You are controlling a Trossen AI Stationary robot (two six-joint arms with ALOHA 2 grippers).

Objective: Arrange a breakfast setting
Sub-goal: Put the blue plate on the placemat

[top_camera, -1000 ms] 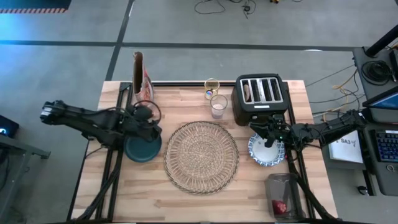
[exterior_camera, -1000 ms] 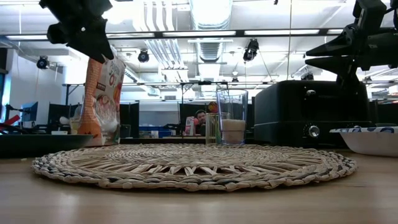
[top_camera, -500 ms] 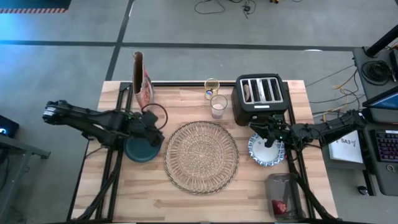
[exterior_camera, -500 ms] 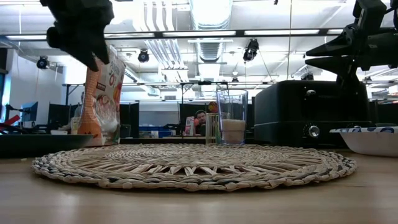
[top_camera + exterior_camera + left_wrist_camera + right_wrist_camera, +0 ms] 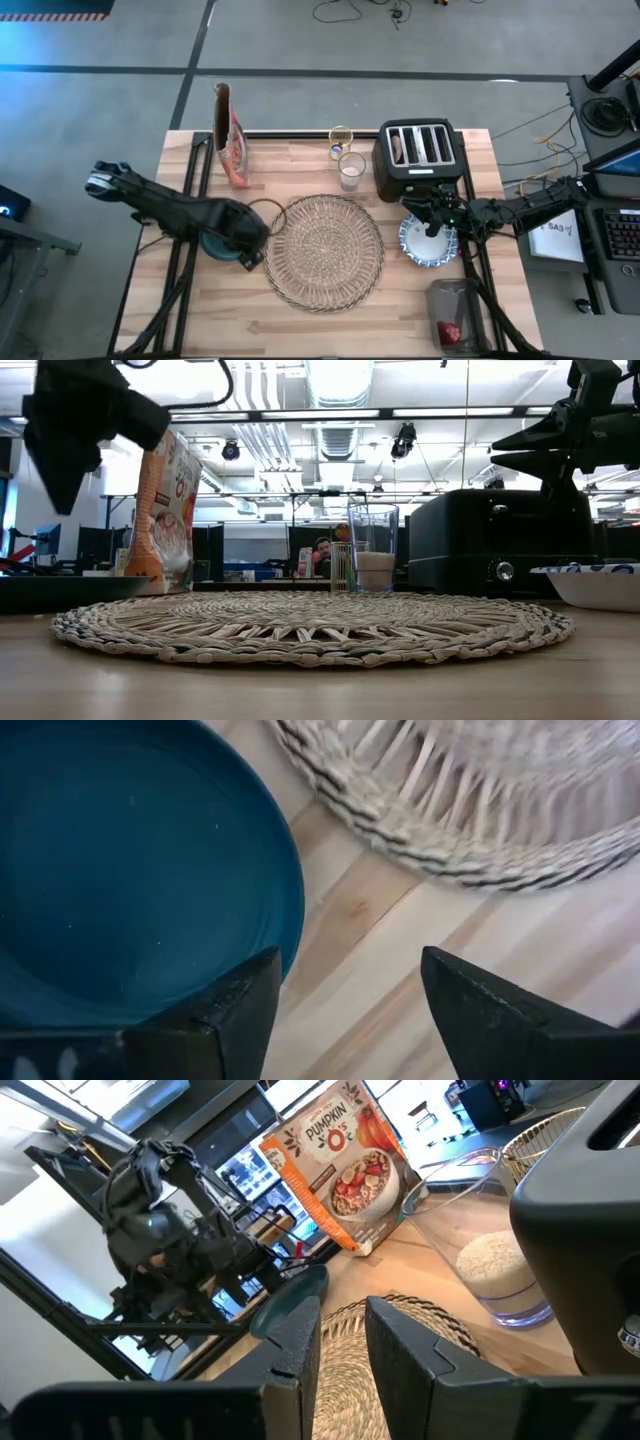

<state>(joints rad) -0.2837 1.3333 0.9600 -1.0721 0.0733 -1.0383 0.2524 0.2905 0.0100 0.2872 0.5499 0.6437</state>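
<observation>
The woven wicker placemat (image 5: 323,250) lies flat mid-table. The dark teal plate (image 5: 215,242) sits on the wood just left of it. My left gripper (image 5: 252,252) hovers open over the plate's near right rim; in its wrist view (image 5: 345,970) one finger is above the plate (image 5: 130,870) and the other above bare wood. The blue-and-white bowl (image 5: 428,245) stands right of the placemat. My right gripper (image 5: 420,215) is above it, slightly open and empty. The small glass (image 5: 351,170) stands behind the placemat. A dark-red fruit (image 5: 452,331) lies in a clear tub.
The black toaster (image 5: 418,155) stands at the far right, with something tan in its left slot. The cereal bag (image 5: 230,135) stands at the far left. A small jar (image 5: 340,140) is behind the glass. Bare wood lies along the table's near edge.
My left gripper has swung from over the plate's far side toward the table's near edge and a little right, ending over the plate's near right rim beside the placemat. The plate and my right gripper have kept still.
</observation>
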